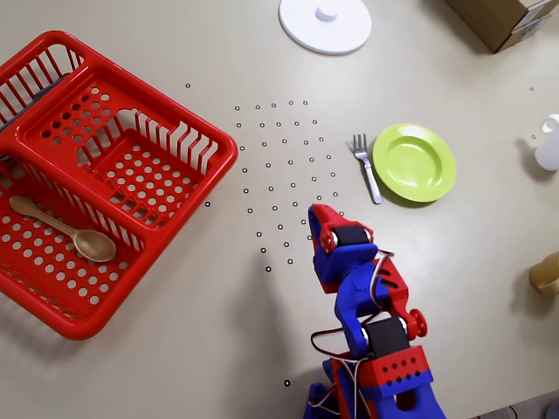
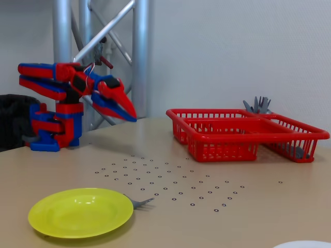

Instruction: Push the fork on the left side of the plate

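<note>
Lime-green plate (image 1: 415, 162) sits at roughly 2 o'clock on the beige table (image 1: 218, 349) in the overhead view, flat, rim up. Silver fork (image 1: 367, 168) lies just beside the plate's 9 o'clock edge in that view, tines toward 12 o'clock, handle running toward 5 o'clock; handle end appears to touch or slip under the rim, cannot tell which. In the fixed view only the tines (image 2: 140, 202) show, poking out from behind the plate (image 2: 80, 212) at its 3 o'clock side. Red-and-blue arm (image 1: 371, 340) enters from 6 o'clock in the overhead view, folded, with the gripper (image 1: 320, 215) pointing toward 11 o'clock; its tip is near the fork's handle end but apart from it. Fixed view shows the gripper (image 2: 129, 114) raised well above the tabletop, angled downward, the red fingers drawn together to a point, holding nothing. Red perforated basket (image 1: 105, 166) fills the 9 o'clock side of the overhead view; a tan wooden spoon (image 1: 65, 229) lies in its lower compartment. White disc with centre knob (image 1: 325, 23) at 12 o'clock, cut by the frame edge. Cardboard box (image 1: 507, 19) at 1 o'clock corner. White object (image 1: 549, 144) at 3 o'clock edge and a tan one (image 1: 546, 275) below it, both cropped, not identifiable. Grid of small ring marks (image 1: 279, 166) on the table between basket and fork.
</note>
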`<action>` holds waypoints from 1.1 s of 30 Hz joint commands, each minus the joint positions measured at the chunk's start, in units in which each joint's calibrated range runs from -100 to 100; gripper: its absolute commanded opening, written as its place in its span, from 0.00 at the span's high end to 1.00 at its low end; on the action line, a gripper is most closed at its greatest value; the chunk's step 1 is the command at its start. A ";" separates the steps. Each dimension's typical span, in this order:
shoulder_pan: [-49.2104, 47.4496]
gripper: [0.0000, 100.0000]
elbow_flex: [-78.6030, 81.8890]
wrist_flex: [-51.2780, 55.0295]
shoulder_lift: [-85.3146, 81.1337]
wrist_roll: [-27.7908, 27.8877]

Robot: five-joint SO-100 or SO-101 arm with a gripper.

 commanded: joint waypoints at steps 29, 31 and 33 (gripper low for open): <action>2.12 1.00 6.96 24.14 -12.93 2.49; 2.55 1.00 6.96 25.75 -12.93 2.98; 2.69 1.00 6.96 25.75 -12.93 2.83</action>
